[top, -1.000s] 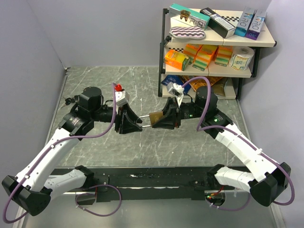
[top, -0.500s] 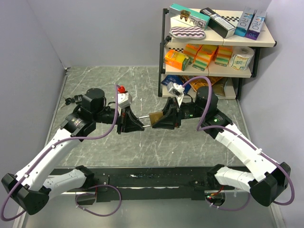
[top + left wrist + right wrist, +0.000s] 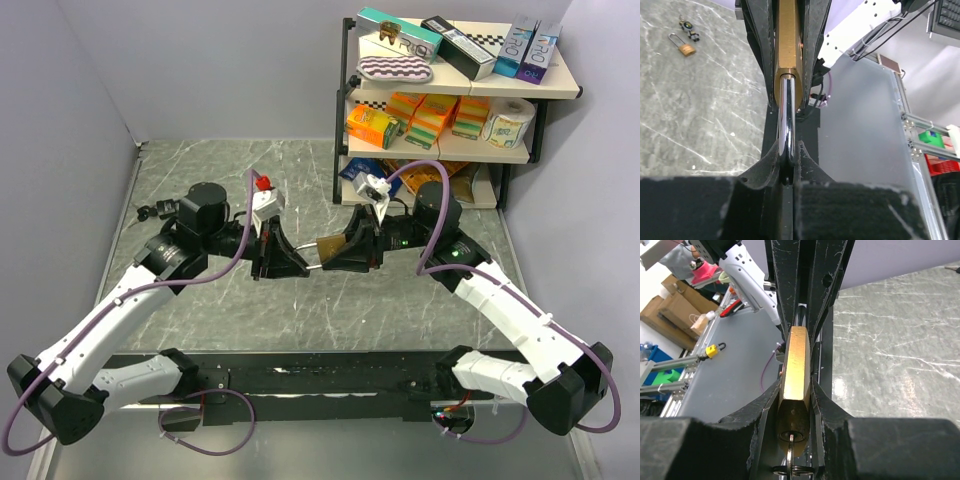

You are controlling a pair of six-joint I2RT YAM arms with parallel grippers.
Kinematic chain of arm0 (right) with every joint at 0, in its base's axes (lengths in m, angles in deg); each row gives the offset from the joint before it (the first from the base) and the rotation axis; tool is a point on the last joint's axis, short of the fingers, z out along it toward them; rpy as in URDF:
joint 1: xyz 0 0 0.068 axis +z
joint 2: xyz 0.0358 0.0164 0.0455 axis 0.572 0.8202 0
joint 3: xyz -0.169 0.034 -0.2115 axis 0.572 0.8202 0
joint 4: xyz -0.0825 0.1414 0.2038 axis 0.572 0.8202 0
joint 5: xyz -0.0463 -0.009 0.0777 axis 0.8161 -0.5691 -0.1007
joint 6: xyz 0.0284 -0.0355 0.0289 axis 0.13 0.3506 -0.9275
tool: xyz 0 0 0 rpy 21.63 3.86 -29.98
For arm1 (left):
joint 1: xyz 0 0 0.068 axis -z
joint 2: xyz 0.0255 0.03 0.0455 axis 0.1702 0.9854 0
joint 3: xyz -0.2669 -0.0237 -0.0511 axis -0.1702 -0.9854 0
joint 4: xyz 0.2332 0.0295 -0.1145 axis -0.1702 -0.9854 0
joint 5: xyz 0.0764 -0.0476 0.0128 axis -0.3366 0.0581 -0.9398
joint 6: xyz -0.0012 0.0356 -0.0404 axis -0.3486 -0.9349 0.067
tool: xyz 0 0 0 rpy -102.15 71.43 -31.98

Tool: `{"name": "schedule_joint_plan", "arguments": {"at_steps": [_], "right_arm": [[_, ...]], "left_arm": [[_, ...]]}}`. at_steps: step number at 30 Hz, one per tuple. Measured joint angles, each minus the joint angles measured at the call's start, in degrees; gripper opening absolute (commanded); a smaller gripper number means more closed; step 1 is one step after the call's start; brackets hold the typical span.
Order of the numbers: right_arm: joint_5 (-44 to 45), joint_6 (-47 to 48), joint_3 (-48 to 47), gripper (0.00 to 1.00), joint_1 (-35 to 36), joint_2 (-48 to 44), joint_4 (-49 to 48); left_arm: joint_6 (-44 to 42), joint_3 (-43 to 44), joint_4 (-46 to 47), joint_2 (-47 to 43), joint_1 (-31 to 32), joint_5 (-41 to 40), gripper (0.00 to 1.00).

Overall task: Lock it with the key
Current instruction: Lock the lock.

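Note:
A brass padlock is held in the air between my two grippers above the table's middle. My left gripper is shut on its steel shackle, with the brass body straight ahead of the jaws. My right gripper is shut on the brass body from the other side. A key sits in the keyhole at the body's bottom, with a key ring hanging from it. The two grippers face each other, almost touching.
A second small padlock with a bunch of keys lies on the marble table at far left; it does not show in the top view. A shelf unit with boxes and a paper roll stands at the back right.
My left gripper has moved right, towards the right gripper, closing on the shackle. The gap between the grippers has narrowed. The right arm has barely moved.

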Motion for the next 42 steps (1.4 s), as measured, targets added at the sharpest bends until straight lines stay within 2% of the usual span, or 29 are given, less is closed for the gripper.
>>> {"name": "schedule_joint_plan", "arguments": {"at_steps": [14,29,41,42], "right_arm": [[-0.28,-3.48,1.99,0.00,1.20,-0.39,-1.31],[-0.35,-7.91,3.69,0.00,1.99,-0.63,-4.57],[-0.92,-7.06,3.69,0.00,1.99,-0.83,-4.11],[-0.87,-6.58,3.69,0.09,1.95,-0.96,-3.58]], "left_arm": [[6.54,0.00,2.12,1.97,2.23,0.70,0.01],[9.66,0.00,3.98,2.69,4.74,-0.94,0.01],[9.38,-0.02,3.87,2.38,5.22,-1.40,0.01],[9.16,-0.24,3.87,2.12,5.22,-1.51,0.01]]}}
